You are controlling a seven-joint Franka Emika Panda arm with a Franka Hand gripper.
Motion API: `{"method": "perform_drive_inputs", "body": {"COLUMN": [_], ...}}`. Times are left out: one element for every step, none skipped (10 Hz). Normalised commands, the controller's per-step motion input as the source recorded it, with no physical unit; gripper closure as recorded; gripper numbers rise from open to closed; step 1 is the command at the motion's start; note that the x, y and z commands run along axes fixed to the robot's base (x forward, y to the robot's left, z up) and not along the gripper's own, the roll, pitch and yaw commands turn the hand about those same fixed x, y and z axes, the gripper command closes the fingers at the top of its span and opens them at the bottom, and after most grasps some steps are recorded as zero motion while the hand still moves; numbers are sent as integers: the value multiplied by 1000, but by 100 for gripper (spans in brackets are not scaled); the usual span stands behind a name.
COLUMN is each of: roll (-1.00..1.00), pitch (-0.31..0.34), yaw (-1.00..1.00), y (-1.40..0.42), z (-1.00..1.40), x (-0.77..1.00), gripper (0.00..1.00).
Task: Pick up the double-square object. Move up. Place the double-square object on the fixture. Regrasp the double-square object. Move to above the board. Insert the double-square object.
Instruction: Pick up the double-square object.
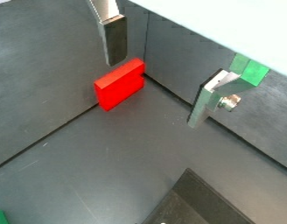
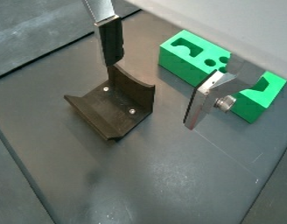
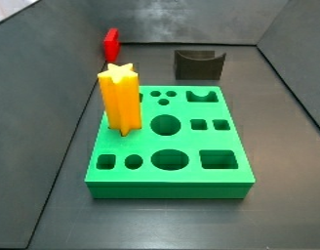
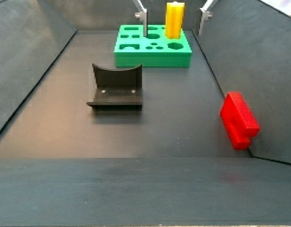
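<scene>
gripper [image 1: 161, 74]: I see my fingers spread wide, nothing between them.
double-square object [image 1: 119, 84]: on the floor against the wall, well apart from the board [image 3: 168, 143] and the fixture [image 4: 114, 87].
approach: it lies below, nearer one finger [image 1: 115, 37]; I judge I must centre first.

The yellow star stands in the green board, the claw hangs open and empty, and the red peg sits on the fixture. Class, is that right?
Not quite. The red peg stands on the floor by the wall, apart from the fixture, as a side view shows. The yellow star does stand in the green board, and the claw hangs open and empty.
</scene>
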Motion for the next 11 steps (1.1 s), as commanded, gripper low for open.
{"method": "perform_drive_inputs", "body": {"roll": [0,46,0,21,44,126,163,164,131,110,0], "pitch": [0,-114,-179,-210,-241,-250,-243,-226,-187,-207,-241], "yaw": [0,63,23,0,0,0,0,0,0,0,0], "y": [29,426,623,571,449,191,91,20,60,109,191], "z": [0,-386,-549,-606,-640,-663,-649,-666,-714,-669,-614], "x": [-3,-783,-983,-1000,-1000,-1000,-997,-894,-717,-794,-511], "gripper": [0,0,0,0,0,0,0,0,0,0,0]}}
